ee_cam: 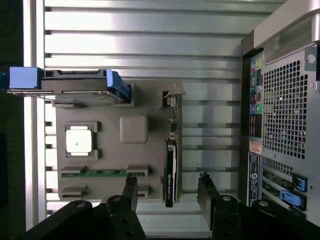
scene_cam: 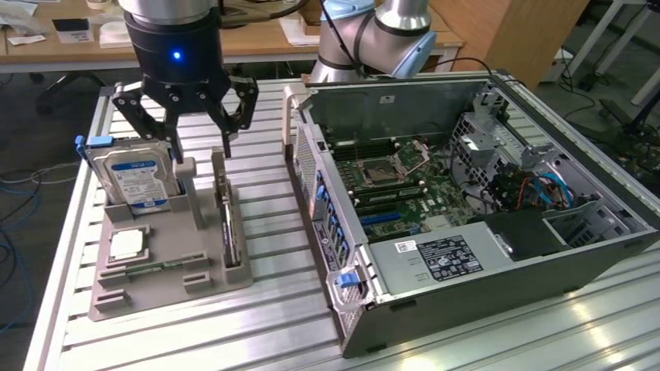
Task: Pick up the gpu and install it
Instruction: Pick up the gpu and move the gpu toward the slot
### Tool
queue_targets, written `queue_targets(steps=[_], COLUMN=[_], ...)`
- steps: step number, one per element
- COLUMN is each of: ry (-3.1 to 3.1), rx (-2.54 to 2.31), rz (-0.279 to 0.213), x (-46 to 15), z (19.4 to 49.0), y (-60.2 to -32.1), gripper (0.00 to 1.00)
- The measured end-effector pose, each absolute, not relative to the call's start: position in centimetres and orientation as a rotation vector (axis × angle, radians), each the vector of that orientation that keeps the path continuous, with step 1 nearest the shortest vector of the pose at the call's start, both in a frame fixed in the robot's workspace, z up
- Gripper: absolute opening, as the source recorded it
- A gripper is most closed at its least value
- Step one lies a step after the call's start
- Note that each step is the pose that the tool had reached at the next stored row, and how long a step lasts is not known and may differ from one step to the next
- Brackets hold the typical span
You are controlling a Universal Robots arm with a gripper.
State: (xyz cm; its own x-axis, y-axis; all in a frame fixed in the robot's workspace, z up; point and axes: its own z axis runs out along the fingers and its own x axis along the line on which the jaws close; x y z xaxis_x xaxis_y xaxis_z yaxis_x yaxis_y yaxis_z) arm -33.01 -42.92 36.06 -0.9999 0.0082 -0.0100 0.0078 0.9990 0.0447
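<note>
I hold the pincer (scene_cam: 199, 151) spread above the gpu (scene_cam: 225, 212), which stands ungrasped in its holder (scene_cam: 165, 287); pickup and installation are both outstanding

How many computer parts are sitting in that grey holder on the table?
4: the hard drive upright at one end, the square chip flat in the middle, the memory stick beside it, the gpu on edge along the side nearest the computer case.
</note>
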Motion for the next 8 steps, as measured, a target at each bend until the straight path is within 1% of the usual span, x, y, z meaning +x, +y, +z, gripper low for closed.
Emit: queue_targets(steps=[8], ry=[3.131], rx=[0.013], rz=[0.07], x=[-32.4], z=[34.8], y=[-43.0], gripper=[0.6])
